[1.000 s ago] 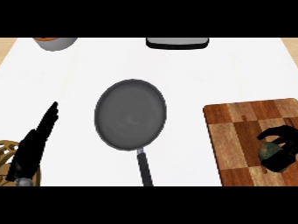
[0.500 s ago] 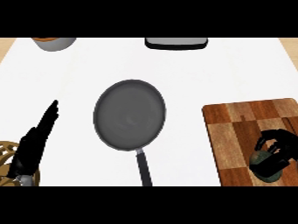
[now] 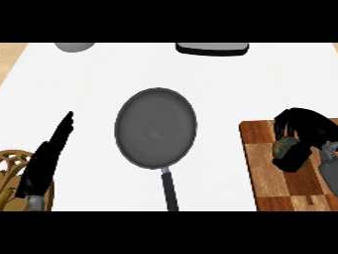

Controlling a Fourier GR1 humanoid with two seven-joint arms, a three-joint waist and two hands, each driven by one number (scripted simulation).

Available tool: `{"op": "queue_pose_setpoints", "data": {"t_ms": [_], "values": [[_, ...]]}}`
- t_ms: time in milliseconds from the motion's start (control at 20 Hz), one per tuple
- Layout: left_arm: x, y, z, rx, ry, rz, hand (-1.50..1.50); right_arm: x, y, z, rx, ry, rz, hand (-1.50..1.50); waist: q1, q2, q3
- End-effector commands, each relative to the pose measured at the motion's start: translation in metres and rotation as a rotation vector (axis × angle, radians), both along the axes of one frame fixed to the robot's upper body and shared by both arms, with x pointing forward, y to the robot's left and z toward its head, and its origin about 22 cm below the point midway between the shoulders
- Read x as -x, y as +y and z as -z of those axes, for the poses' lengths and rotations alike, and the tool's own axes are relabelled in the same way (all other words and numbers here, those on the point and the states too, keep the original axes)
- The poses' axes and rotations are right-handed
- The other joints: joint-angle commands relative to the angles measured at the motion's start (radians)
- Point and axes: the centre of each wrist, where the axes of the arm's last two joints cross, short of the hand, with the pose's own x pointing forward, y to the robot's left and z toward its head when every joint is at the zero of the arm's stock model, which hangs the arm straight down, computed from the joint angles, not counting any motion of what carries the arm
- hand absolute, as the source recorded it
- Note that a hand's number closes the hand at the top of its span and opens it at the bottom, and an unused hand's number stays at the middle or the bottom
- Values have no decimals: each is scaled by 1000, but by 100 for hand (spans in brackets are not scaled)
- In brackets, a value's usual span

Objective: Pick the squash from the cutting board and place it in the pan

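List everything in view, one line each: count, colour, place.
pan: one, dark grey, middle of the counter, handle toward the robot
cutting board: one, brown wood, right side
squash: one, mottled green, at the cutting board, in the right hand
bowl: one, grey, top left edge
container: one, dark, top edge
basket: one, golden, lower left corner
counter: one, white
left hand: black, open, resting at left
right hand: black, curled round the squash
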Motion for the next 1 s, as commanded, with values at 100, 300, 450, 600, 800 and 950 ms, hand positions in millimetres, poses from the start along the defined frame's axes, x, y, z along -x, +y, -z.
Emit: {"op": "queue_pose_setpoints", "data": {"t_ms": [100,300,450,600,800,950], "values": [[-2,-6,-2,10,-3,-3,0,-23,14,-45,-49,-476,-205,150,-16,-2,3],[9,9,-2,-15,5,-8,0,-27,37,-55,-155,-717,-322,150,-16,-5,2],[19,11,1,-7,0,-6,0,-49,74,-60,-191,-766,-379,150,-8,-4,0],[10,2,12,-4,-1,-28,0,-61,107,-81,-288,-776,-403,150,-29,-6,-1],[-6,-3,3,-9,1,-11,0,-68,153,-63,-423,-704,-448,150,-36,-5,-1],[2,8,-1,3,21,-17,0,-69,189,-72,-451,-647,-458,150,-37,-8,-1]]}}
